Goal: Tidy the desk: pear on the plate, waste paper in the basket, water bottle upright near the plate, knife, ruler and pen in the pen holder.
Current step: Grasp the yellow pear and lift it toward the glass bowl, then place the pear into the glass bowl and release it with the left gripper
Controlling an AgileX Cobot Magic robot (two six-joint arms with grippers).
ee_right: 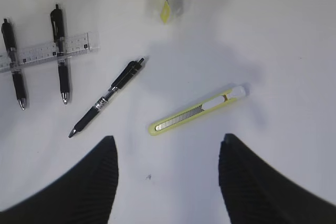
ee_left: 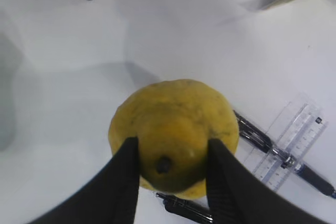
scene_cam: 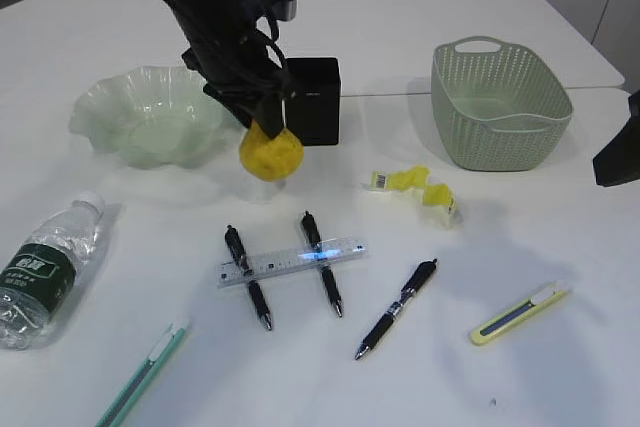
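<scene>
**Pear in the air, plate just to the left**

Left hand [ee_left: 170, 174] grips the pear [ee_left: 175, 132] at its stem end, one finger on each side of the stem, with the fruit hanging clear of the counter [scene_cam: 480, 387]. In the exterior view the pear [scene_cam: 270, 155] is in front of the pen holder [scene_cam: 314, 99] and just right of the plate [scene_cam: 150, 114]. Right hand [ee_right: 168, 177] is open and empty, hovering above the yellow-green knife [ee_right: 197, 111].

Judging by its look, the pear is firm, fairly heavy and smooth-skinned, rounded enough to roll or slip. The hold near the narrow top looks workable; a bruise is likely if squeezed hard or dropped onto the dish.

White and plain, the counter offers little friction. It is crowded: three pens, two of them under the ruler [scene_cam: 292, 261], the waste paper [scene_cam: 418, 190] near the basket [scene_cam: 500, 102], the bottle [scene_cam: 45, 267] lying on its side at left, and a second, teal knife [scene_cam: 143, 372] at the front edge. Space over the plate looks free.
</scene>
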